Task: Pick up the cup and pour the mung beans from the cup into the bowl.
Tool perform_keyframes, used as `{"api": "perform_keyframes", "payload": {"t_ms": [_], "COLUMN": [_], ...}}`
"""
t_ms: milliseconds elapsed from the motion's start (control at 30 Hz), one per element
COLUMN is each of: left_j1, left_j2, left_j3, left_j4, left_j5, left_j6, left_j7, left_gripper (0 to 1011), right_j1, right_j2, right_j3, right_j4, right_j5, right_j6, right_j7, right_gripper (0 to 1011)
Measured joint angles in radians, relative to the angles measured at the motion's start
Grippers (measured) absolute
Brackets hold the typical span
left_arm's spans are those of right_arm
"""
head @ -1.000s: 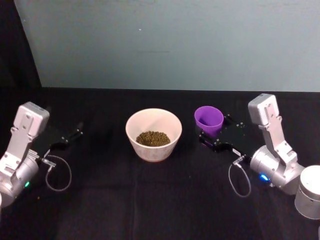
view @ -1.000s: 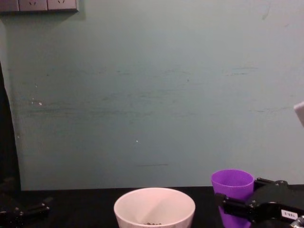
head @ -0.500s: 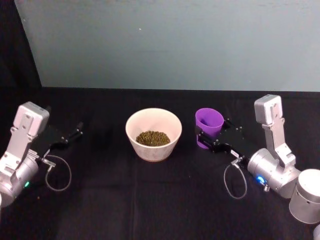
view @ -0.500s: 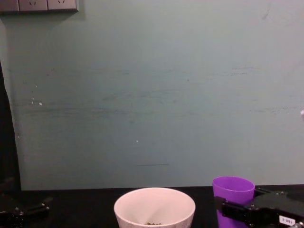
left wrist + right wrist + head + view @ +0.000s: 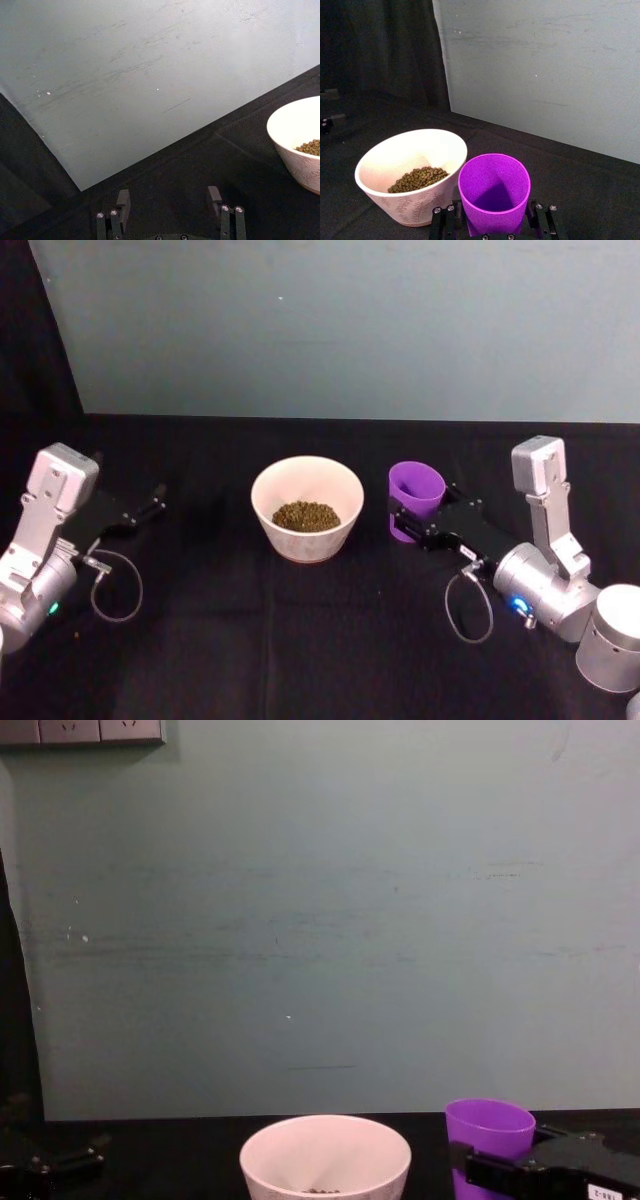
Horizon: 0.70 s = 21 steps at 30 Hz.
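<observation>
Robot test bench in a lab-like room

A table draped in black cloth [image 5: 300,640] is set against a plain teal wall [image 5: 320,920]; wall sockets [image 5: 80,730] are mounted high.

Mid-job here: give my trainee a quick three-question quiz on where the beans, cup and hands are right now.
1. True or false: the mung beans lie in the bowl.
2. Which hand is around the cup?
A. left
B. right
3. Fill in: inside, the cup looks ____.

Key:
1. True.
2. B: the right hand grips it beside the bowl; the left hand rests apart, open.
3. Empty.
</observation>
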Motion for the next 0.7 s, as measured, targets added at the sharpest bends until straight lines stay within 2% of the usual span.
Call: {"api": "perform_keyframes", "payload": {"t_ms": [167,233,300,333,467,567,700], "left_j1": [0.0,0.0,0.0,0.0,0.0,0.0,0.0], "left_j2": [0.0,0.0,0.0,0.0,0.0,0.0,0.0], "left_j3": [0.0,0.0,0.0,0.0,0.0,0.0,0.0], "left_j4": [0.0,0.0,0.0,0.0,0.0,0.0,0.0], "left_j5": [0.0,0.0,0.0,0.0,0.0,0.0,0.0], "left_j6": [0.0,0.0,0.0,0.0,0.0,0.0,0.0], "left_j7": [0.0,0.0,0.0,0.0,0.0,0.0,0.0], "left_gripper": [1011,1011,1011,1011,1011,1011,1011], "right_j1": [-0.001,-0.003,-0.004,-0.006,-0.011,-0.015,-0.022], "right_j2": [0.01,0.014,0.016,0.018,0.023,0.025,0.031], "right_j3": [-0.01,-0.012,-0.013,-0.013,-0.013,-0.013,-0.012], "right_j4": [-0.002,-0.004,-0.006,-0.01,-0.019,-0.026,-0.043], "right_j5": [0.008,0.017,0.024,0.03,0.045,0.052,0.068], "right_j6": [-0.001,-0.002,-0.003,-0.007,-0.023,-0.044,-0.118], "right_j7": [-0.003,-0.004,-0.004,-0.005,-0.008,-0.012,-0.008], "right_gripper": [784,854,879,934,1002,1002,1002]}}
